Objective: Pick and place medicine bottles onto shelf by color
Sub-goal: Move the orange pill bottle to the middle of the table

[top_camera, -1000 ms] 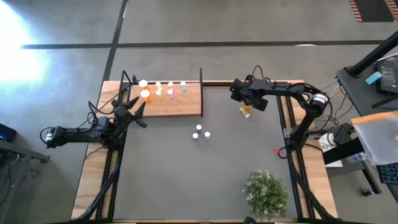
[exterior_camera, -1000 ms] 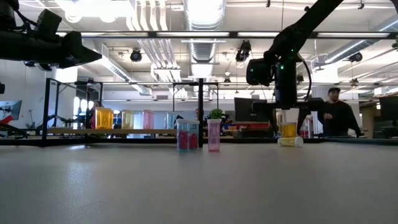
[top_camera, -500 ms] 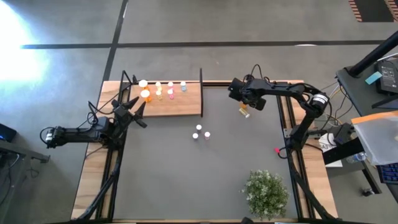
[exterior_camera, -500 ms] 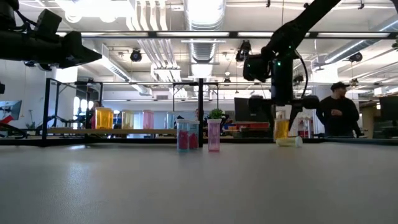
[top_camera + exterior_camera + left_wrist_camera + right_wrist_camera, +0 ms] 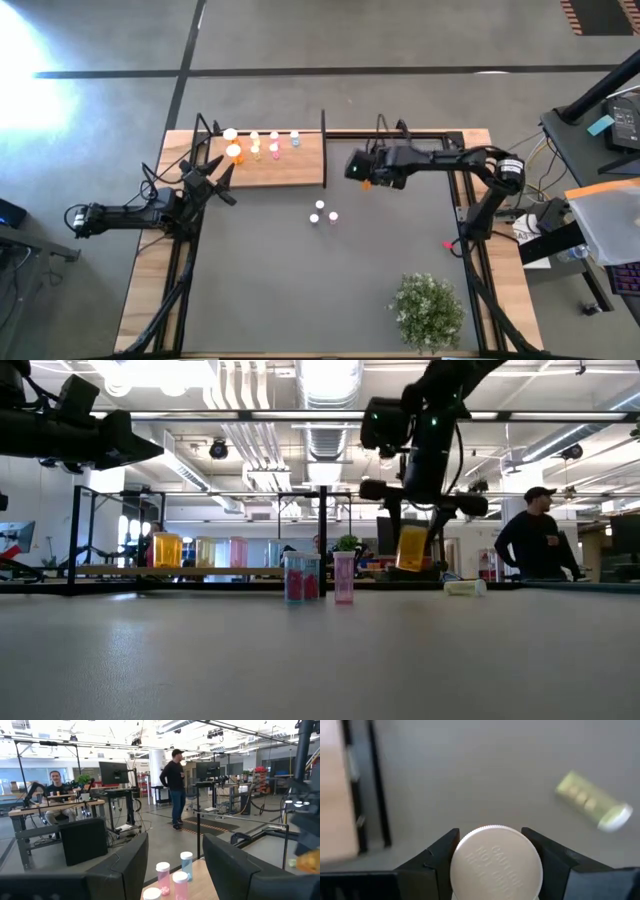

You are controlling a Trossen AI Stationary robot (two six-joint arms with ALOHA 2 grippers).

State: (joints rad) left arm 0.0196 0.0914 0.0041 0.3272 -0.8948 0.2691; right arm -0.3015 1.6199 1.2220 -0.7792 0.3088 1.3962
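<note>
Right claw (image 5: 413, 550) pinches an orange bottle (image 5: 412, 548) in the air, three o'clock of the shelf (image 5: 290, 168); left claw (image 5: 222, 180) waits part-spread. A loose pinch could drop it.

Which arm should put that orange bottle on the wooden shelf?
The right. Its tool already holds the orange bottle above the table, near the shelf. The left tool waits empty at the shelf's other end.

Grey table mat (image 5: 300, 290): shelf (image 5: 300, 170), three bottles (image 5: 323, 214), plant (image 5: 428, 310), yellow-green bottle (image 5: 465, 587).
</note>
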